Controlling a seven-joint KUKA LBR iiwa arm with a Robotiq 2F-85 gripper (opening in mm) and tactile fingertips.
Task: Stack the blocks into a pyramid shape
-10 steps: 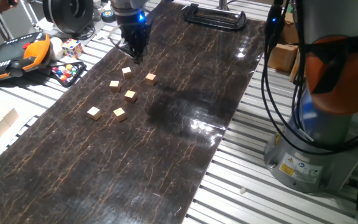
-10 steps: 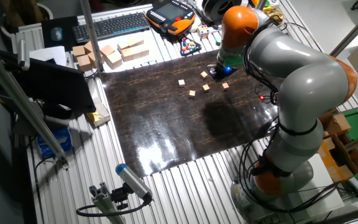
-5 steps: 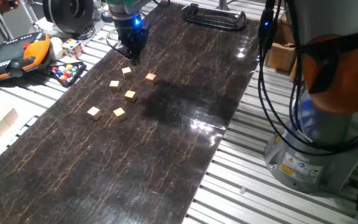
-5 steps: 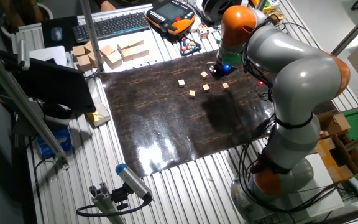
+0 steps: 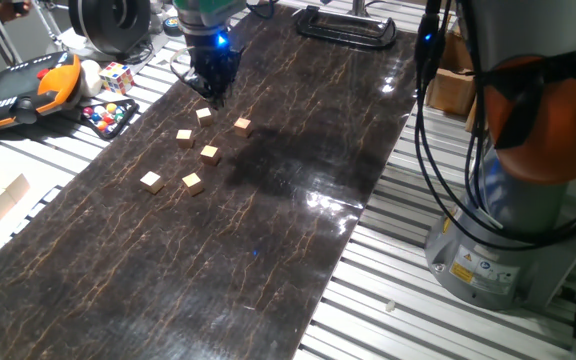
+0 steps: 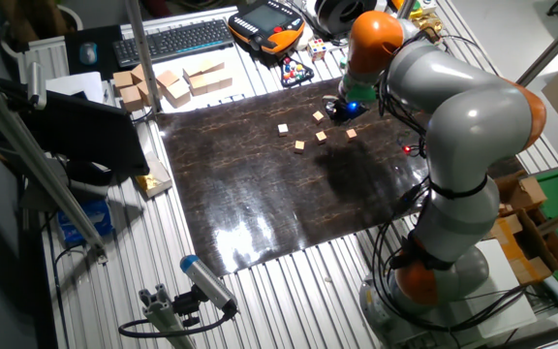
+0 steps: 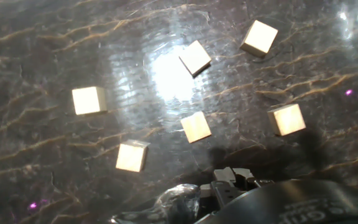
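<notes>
Six small tan wooden blocks lie loose and apart on the dark marbled mat (image 5: pixel 268 230); none is stacked. In one fixed view the nearest to the gripper is a block (image 5: pixel 204 114), with others to its right (image 5: pixel 242 126) and nearer the camera (image 5: pixel 209 153), (image 5: pixel 151 181). The hand view shows all six, among them one in the middle (image 7: pixel 196 126) and one at the lower left (image 7: pixel 132 155). My gripper (image 5: pixel 213 92) hovers well above the mat's far left edge, just beyond the blocks, holding nothing. It also shows in the other fixed view (image 6: pixel 341 110). Its fingertips are too dark to separate.
Left of the mat lie a multicoloured puzzle cube (image 5: pixel 116 76), a tray of coloured balls (image 5: pixel 108 116) and an orange teach pendant (image 5: pixel 23 88). Larger pale wooden blocks (image 6: pixel 168 82) sit beyond the mat. A black clamp (image 5: pixel 346 24) lies at the far end. The robot base (image 5: pixel 513 220) stands right.
The arm's upper links have swung slightly and the gripper has edged a little toward the mat's far left edge. The blocks have not moved.
</notes>
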